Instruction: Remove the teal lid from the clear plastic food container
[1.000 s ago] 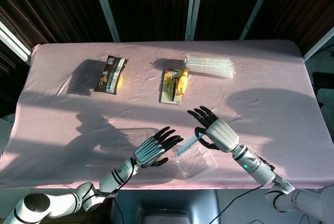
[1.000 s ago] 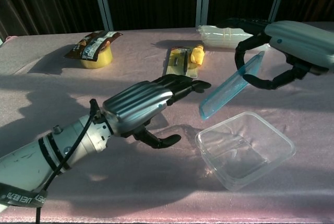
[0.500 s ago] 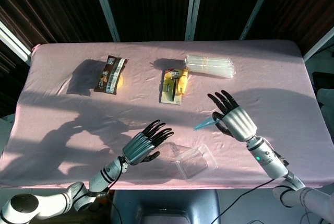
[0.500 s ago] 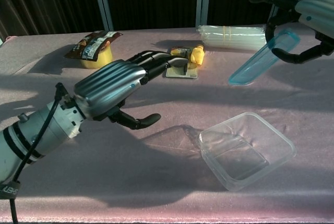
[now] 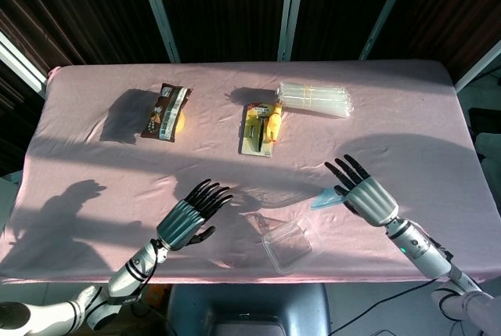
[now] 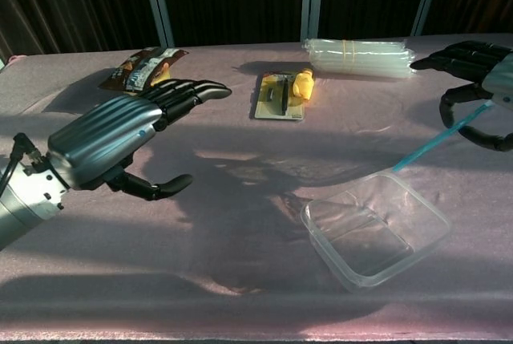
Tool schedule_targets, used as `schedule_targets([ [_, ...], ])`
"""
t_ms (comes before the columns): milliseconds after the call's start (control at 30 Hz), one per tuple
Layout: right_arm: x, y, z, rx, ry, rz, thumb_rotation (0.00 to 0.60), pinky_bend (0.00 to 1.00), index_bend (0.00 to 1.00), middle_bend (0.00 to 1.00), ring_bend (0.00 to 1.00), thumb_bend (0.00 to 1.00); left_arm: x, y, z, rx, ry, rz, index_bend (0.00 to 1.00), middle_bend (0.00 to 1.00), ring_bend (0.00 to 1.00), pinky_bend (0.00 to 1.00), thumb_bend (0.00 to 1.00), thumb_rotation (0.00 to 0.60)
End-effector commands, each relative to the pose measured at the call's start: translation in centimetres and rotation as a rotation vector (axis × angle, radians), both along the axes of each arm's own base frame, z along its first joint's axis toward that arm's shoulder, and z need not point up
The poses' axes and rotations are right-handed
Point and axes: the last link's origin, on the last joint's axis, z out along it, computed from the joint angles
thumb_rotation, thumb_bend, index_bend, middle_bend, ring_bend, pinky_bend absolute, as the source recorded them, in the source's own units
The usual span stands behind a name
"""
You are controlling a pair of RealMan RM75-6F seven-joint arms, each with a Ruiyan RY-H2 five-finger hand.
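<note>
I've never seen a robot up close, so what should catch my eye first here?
Most striking is the right hand, raised at the table's right and holding the teal lid tilted in the air. Below it, near the front edge, sits the clear plastic food container, open. The left hand hovers at front left, fingers spread, holding nothing.

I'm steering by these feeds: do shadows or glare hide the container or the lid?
Head view: the clear container sits in sunlight beside a shadow band, faint but readable. Chest view: its rim glints, its near side is in shadow; the teal lid shows edge-on as a thin line in the right hand.
</note>
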Motion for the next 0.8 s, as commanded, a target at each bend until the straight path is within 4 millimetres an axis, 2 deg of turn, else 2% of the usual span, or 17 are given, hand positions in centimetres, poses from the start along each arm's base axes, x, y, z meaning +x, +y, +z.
schedule_targets([
  [33,-0.8,0.9,-0.1,0.011,0.017,-0.007,0.6,0.0,0.55,0.15,0.0,0.73,-0.8,-0.4,0.8,0.012,0.004,0.014,0.0,0.01,0.0,0.0,0.32,0.6],
  [167,-1.8,2.1,0.1,0.038,0.024,-0.037,0.6,0.0,0.43,0.12,0.0,0.68,-2.0,-1.3,2.0,0.025,-0.009,0.038,0.0,0.0,0.0,0.0,0.32,0.6],
  [333,-3.3,3.7,0.7,0.077,0.029,-0.118,0.6,0.0,0.21,0.03,0.0,0.51,-3.7,-2.8,3.4,0.038,-0.045,0.079,0.0,0.0,0.0,0.0,0.32,0.6],
  [367,-3.5,4.1,1.0,0.091,0.027,-0.14,0.6,0.0,0.14,0.01,0.0,0.45,-4.1,-3.1,3.7,0.039,-0.05,0.089,0.0,0.0,0.0,0.0,0.32,0.6],
  [467,-4.1,5.2,1.6,0.127,0.031,-0.194,0.6,0.0,0.04,0.0,0.0,0.35,-5.3,-4.0,4.4,0.035,-0.06,0.122,0.0,0.0,0.0,0.0,0.32,0.6],
  [667,-4.9,7.3,3.3,0.179,0.081,-0.326,0.6,0.0,0.0,0.0,0.0,0.24,-8.2,-5.9,6.0,-0.004,-0.088,0.228,0.0,0.0,0.0,0.0,0.32,0.6],
  [800,-4.2,8.8,5.1,0.175,0.043,-0.411,0.6,0.0,0.0,0.0,0.0,0.2,-10.9,-7.2,8.2,0.03,-0.084,0.339,0.0,0.0,0.0,0.0,0.32,0.6],
])
